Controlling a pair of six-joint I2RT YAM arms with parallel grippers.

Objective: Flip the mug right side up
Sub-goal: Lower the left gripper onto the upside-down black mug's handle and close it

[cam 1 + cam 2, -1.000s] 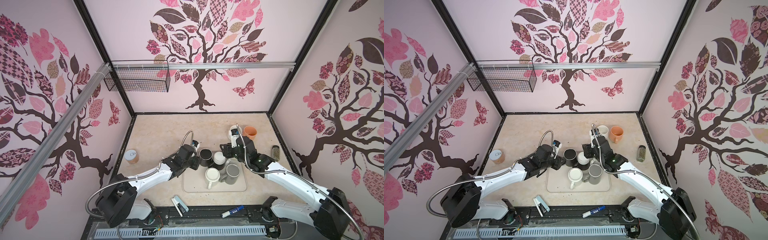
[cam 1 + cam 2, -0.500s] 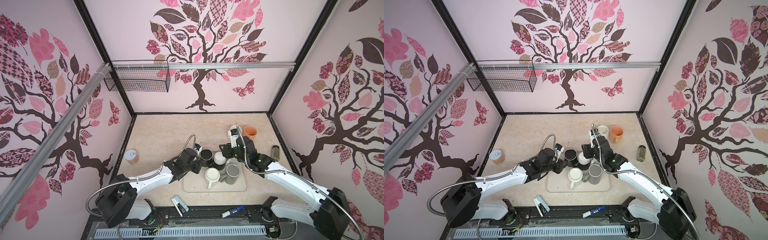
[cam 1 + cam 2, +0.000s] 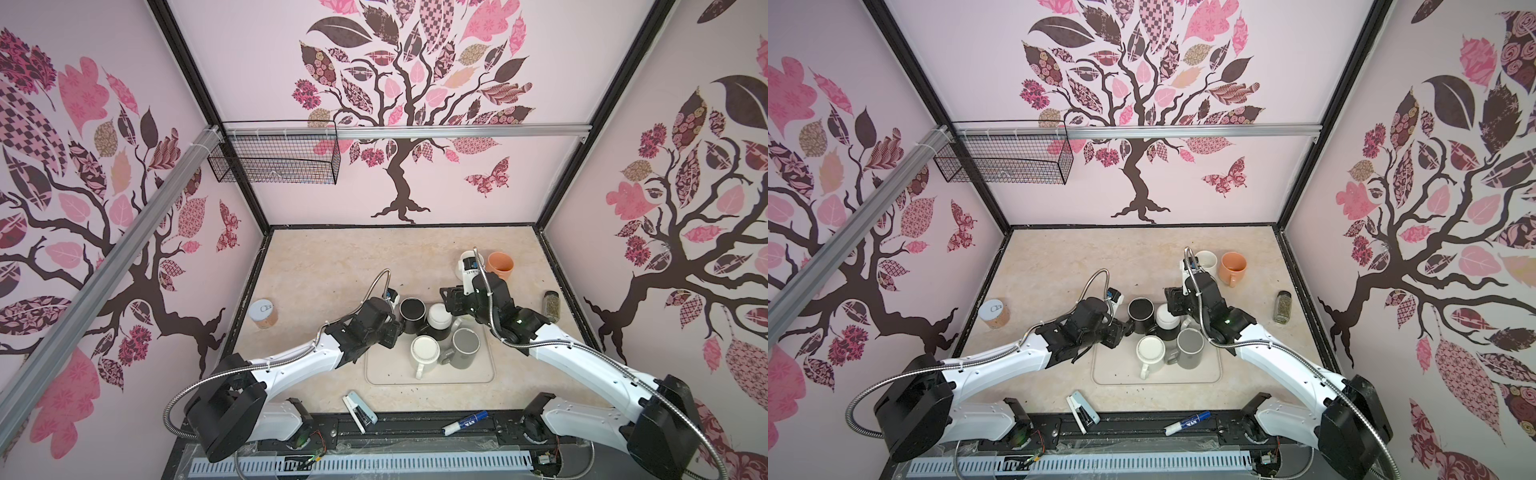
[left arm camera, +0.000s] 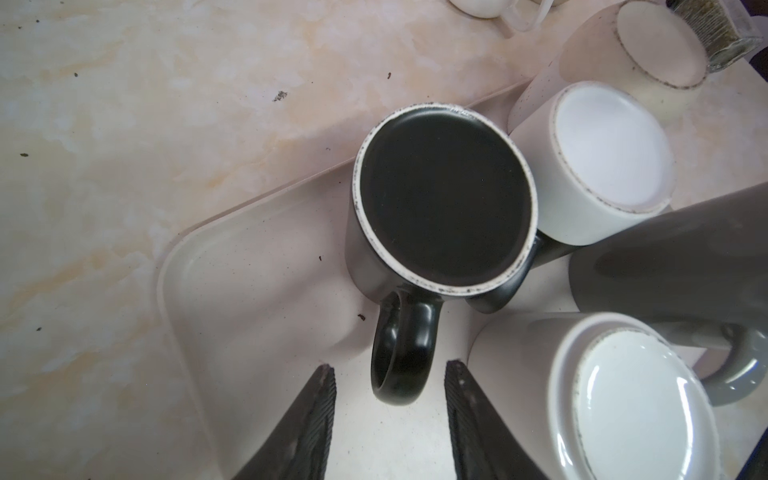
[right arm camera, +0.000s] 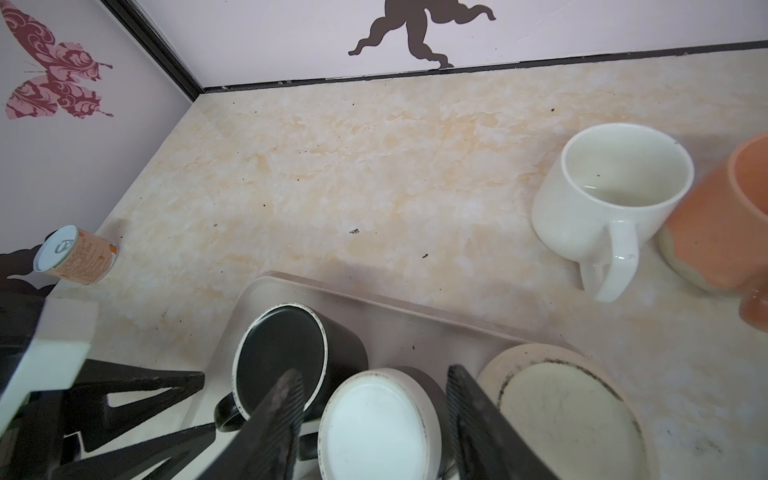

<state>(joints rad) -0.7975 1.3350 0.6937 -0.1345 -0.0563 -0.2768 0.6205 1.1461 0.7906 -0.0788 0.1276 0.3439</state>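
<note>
Black glazed ceramic mug is the one under my left arm: it sits bottom up in the back left corner of the shallow beige plastic tray, its handle pointing back at the camera. My left gripper is parted a moderate way, one finger on each side of that handle with a clear gap on both sides, so nothing is held.

Touching the black mug is a second upturned mug with a white base and black lower body. My right gripper stands over it with a finger on either flank. The jaws are apart, but I cannot tell whether the pads press on the mug or only sit beside it.

Three more mugs stand inverted on the tray: a glossy white one with its handle toward the front, a grey one just beside it, and a speckled cream one next to my right gripper.

Farther back on the marbled cream counter, an ivory mug and an orange mug stand upright, just beside each other. A small labelled tin can sits near the left wall and a glass spice jar near the right wall.
</note>
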